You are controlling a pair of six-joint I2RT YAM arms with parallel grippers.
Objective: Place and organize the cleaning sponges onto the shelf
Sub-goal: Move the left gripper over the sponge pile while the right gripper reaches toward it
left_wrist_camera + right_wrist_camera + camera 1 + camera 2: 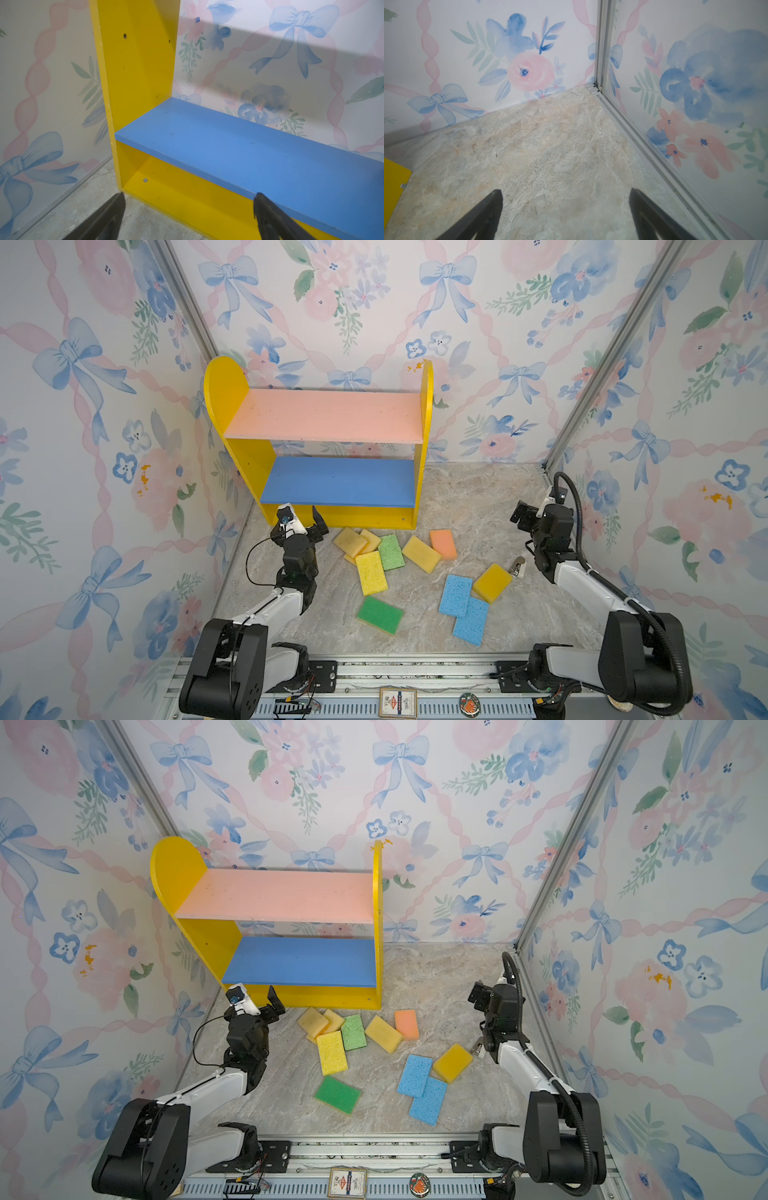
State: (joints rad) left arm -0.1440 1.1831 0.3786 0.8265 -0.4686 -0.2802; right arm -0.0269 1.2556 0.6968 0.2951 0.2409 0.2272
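The left claw (pixel 301 517) hangs with its jaws spread wide and nothing between them. It is left of centre in both top views, just in front of the lower left corner of the shelf (pixel 226 398). In its wrist view the tips frame the yellow base strip (pixel 187 207) and the blue lower board (pixel 249 155). The right claw (pixel 520 513), at mid-right of the top views, is likewise agape and empty, looking down at bare desk (pixel 539 145) by the corner of the walls.

Both the blue board and the pink upper board (pixel 324 414) are bare. All the sponges lie on the desk in the lower middle of the frame. The yellow and light green sponges (pixel 371 572) huddle just below the shelf's front, with an orange sponge (pixel 443 543) to their right. Two light blue sponges (pixel 456 595) overlap at lower right, and a dark green sponge (pixel 379 614) lies alone to their left.

My worry is the overlaps: a claw closing on one of a stacked pair could drag its neighbour along. The left claw sits so near the base strip that a careless swing might shove the shelf. Foam also squashes, so a sponge may spring crooked when released.
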